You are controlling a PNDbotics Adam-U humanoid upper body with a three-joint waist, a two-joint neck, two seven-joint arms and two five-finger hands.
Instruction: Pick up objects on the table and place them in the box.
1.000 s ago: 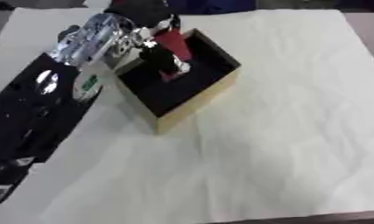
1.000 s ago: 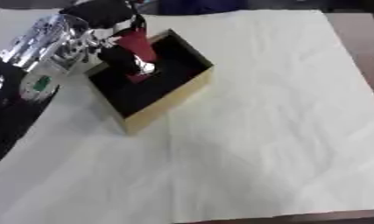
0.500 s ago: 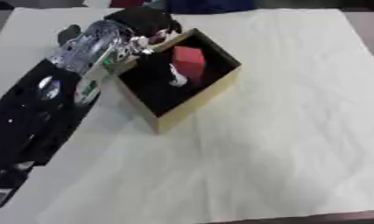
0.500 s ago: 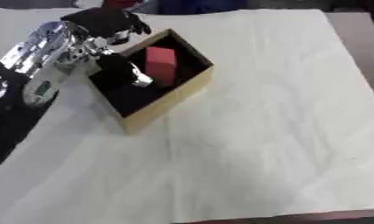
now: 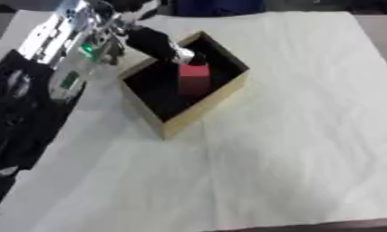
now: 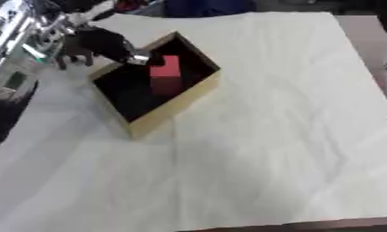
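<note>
White cloth [image 5: 291, 118] covered most of our table. Our box [image 5: 198, 105] sat near the far left, with the red block [image 5: 194, 78] inside. Our left hand [image 5: 155, 44] hung over its rim, fingers apart, holding nothing. We judged it might bump the box.

Red block [image 5: 194, 78], seemingly upright, inside tan box [image 5: 202, 107]

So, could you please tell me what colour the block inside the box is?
Red block, clearest in the left eye view.

Red block [image 6: 165, 74] inside box [image 6: 174, 105]
</note>
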